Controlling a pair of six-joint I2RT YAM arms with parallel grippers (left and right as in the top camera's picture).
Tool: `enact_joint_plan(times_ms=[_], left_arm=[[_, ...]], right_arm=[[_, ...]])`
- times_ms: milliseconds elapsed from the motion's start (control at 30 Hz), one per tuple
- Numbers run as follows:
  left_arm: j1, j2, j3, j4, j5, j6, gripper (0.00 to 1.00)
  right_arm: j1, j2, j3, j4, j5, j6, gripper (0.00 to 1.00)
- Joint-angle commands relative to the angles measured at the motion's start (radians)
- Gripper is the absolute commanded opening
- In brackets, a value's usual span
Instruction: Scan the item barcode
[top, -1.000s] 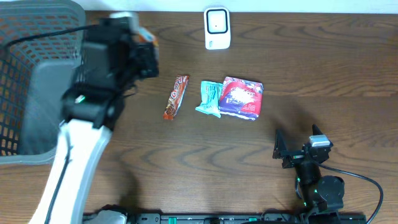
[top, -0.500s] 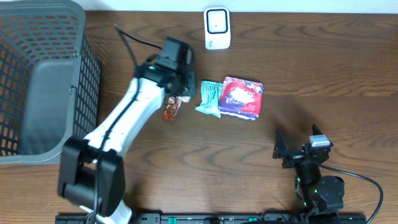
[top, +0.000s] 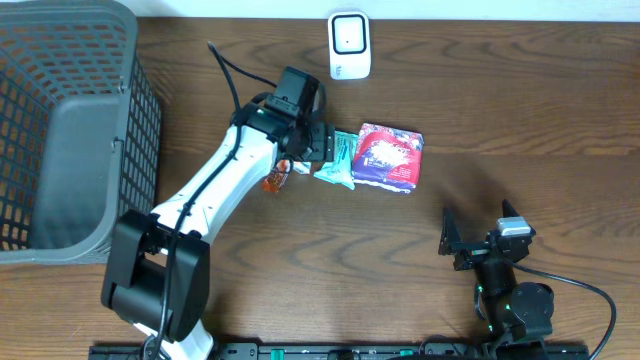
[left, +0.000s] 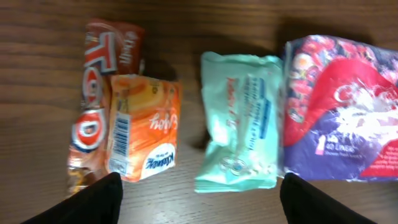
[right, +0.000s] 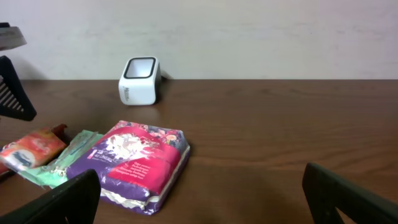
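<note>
The white barcode scanner (top: 349, 45) stands at the table's far edge, also seen in the right wrist view (right: 140, 81). An orange packet (left: 142, 127) with a barcode label on its side lies half on a red snack bar (left: 99, 93). Beside them lie a teal pack (left: 239, 121) and a purple-and-red pack (left: 342, 112). My left gripper (left: 200, 186) hovers just above these items, open, with nothing between its fingers; the overhead view shows it (top: 305, 140) over the orange packet. My right gripper (right: 199, 180) rests open near the front edge (top: 478, 243), far from the items.
A large grey mesh basket (top: 60, 120) fills the table's left end. The left arm stretches diagonally from the front left up to the row of items. Bare dark wood lies between the packs and the right gripper.
The left arm swung from over the basket to the row of items. Its jaws went from shut to open, and the orange packet now lies on the red bar.
</note>
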Motion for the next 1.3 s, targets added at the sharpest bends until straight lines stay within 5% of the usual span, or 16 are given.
enact_joint_plan(times_ms=[0, 300, 533, 633, 667, 700, 933, 1267], left_arm=[[0.048, -0.057, 0.004, -0.009, -0.010, 0.010, 0.82], [0.153, -0.240, 0.003, -0.076, -0.011, 0.010, 0.83], [0.246, -0.380, 0.003, -0.267, -0.060, 0.010, 0.83], [0.264, -0.398, 0.003, -0.343, -0.059, 0.010, 0.84], [0.263, -0.398, 0.003, -0.370, -0.058, 0.008, 0.96], [0.263, -0.397, 0.003, -0.397, -0.058, -0.005, 0.98], [0.259, -0.391, 0.002, -0.558, -0.056, -0.016, 0.98], [0.259, -0.391, 0.002, -0.567, -0.056, -0.016, 0.98]], right_arm=[[0.002, -0.002, -0.003, -0.003, -0.002, -0.005, 0.99], [0.002, -0.002, -0.003, -0.003, -0.002, -0.005, 0.99], [0.002, -0.002, -0.003, -0.003, -0.002, -0.005, 0.99], [0.002, -0.002, -0.003, -0.003, -0.002, -0.005, 0.99], [0.002, -0.002, -0.003, -0.003, -0.002, -0.005, 0.99], [0.002, -0.002, -0.003, -0.003, -0.002, -0.005, 0.99], [0.002, -0.002, -0.003, -0.003, -0.002, -0.005, 0.99], [0.002, -0.002, -0.003, -0.003, -0.002, -0.005, 0.99]])
